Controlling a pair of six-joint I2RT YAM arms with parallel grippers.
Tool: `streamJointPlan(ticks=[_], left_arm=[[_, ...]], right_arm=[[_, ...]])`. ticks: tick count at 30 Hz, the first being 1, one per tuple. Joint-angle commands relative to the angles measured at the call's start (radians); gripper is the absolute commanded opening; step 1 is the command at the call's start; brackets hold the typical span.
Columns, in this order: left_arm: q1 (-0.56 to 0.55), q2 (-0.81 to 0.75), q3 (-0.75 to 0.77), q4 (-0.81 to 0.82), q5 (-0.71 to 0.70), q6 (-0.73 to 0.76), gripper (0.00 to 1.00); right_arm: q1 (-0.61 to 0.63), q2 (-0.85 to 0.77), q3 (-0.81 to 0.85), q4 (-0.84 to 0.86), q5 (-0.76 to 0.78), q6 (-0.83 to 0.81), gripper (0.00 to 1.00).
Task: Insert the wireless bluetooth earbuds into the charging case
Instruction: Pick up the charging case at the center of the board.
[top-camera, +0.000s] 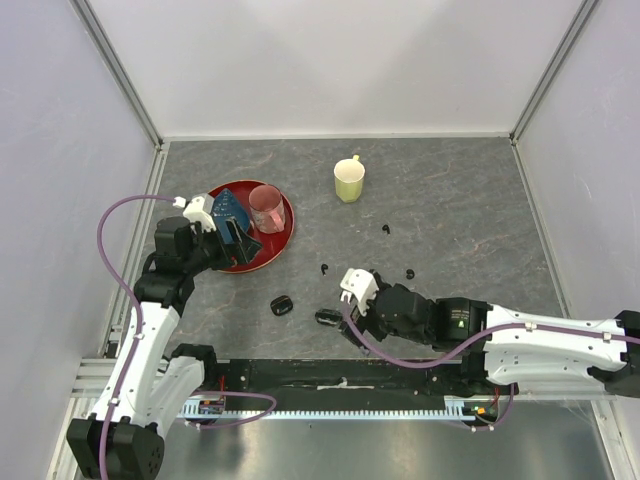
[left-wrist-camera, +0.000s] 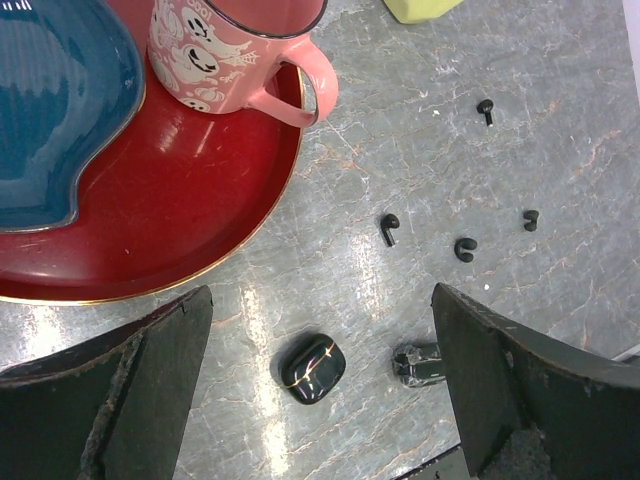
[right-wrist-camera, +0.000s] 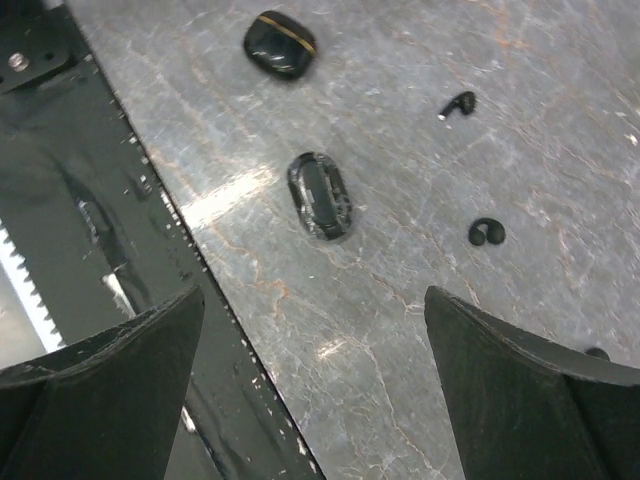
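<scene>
four tiny black bean-shaped earbuds (left-wrist-camera: 389, 228) with short stems lie loose on the grey marbled bench (top-camera: 460, 200). they are scattered around its middle, each apart from the others, and none of them sits in a case.

closer to the near edge lie two larger pods. one is a glossy black rounded pod with a thin gold seam (left-wrist-camera: 312, 368), and it is shut. just to its right is a dark oval pod with a pale clear rim (right-wrist-camera: 320, 196), lying flat. the two are near each other but not touching.

the right tool (right-wrist-camera: 312, 300) hovers well above the bench by the oval pod, which shows in the gap ahead of its fingers (right-wrist-camera: 530, 390) - they are spread wide with nothing between them. the left tool (left-wrist-camera: 320, 300) hangs by the rim of a round red plate (left-wrist-camera: 170, 210) toward the left edge. it is likewise wide open and holds nothing.

on that plate sit a deep blue glazed dish (left-wrist-camera: 50, 110) and a pink ceramic mug with white ghost faces (left-wrist-camera: 235, 50), side by side. a pale yellow mug (top-camera: 349, 180) stands upright toward the far edge, well apart from both pods - the nearest earbud lies between it and the right tool.
</scene>
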Motion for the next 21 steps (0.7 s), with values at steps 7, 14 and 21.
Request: streamJointPlan(ticks=[7, 14, 21], left_arm=[[0.001, 0.007, 0.024, 0.032, 0.010, 0.027, 0.97], [0.001, -0.006, 0.019, 0.032, -0.004, 0.022, 0.97], [0.001, -0.002, 0.021, 0.037, -0.008, 0.022, 0.97]], right_arm=[[0.006, -0.023, -0.003, 0.042, 0.138, 0.103, 0.98], [0.007, 0.070, -0.009, 0.049, 0.120, 0.052, 0.98], [0.006, 0.153, 0.008, 0.071, 0.014, -0.017, 0.91]])
